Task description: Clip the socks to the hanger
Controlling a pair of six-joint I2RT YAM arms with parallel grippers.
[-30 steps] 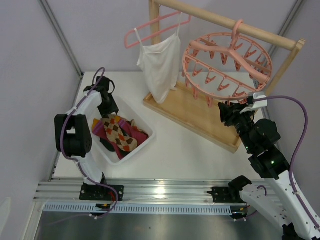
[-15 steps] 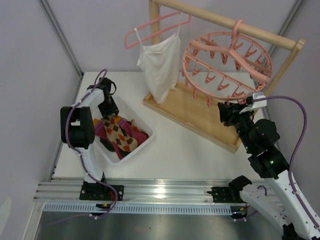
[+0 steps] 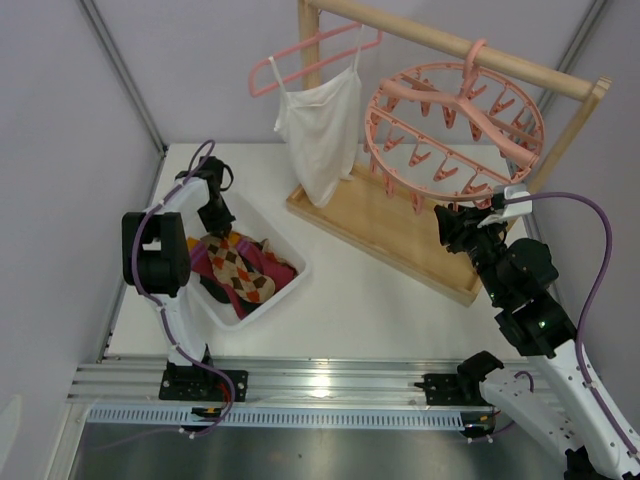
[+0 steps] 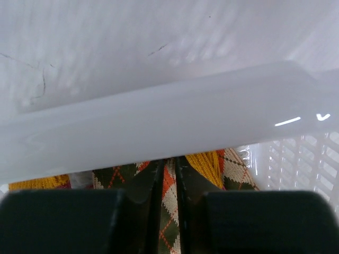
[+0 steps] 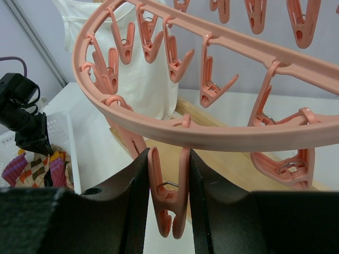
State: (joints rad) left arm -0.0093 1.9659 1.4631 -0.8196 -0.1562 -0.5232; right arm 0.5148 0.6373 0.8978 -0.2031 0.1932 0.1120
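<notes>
Left gripper (image 4: 169,168): down in the white basket (image 4: 159,124), jaws pinched on the argyle sock (image 3: 240,270), whose long axis runs far-left to near-right atop the other socks (image 3: 278,268). The basket rim hides the fingertips. Right gripper (image 5: 168,159): clamped on one clip (image 5: 170,203) at the tilted hanger's (image 5: 222,135) near rim; farther clips are cut off.

The top camera looks down from the near side. The left wrist camera hugs the basket (image 4: 159,121). The right one sits close under the hanger (image 5: 212,135), which the top also shows.
</notes>
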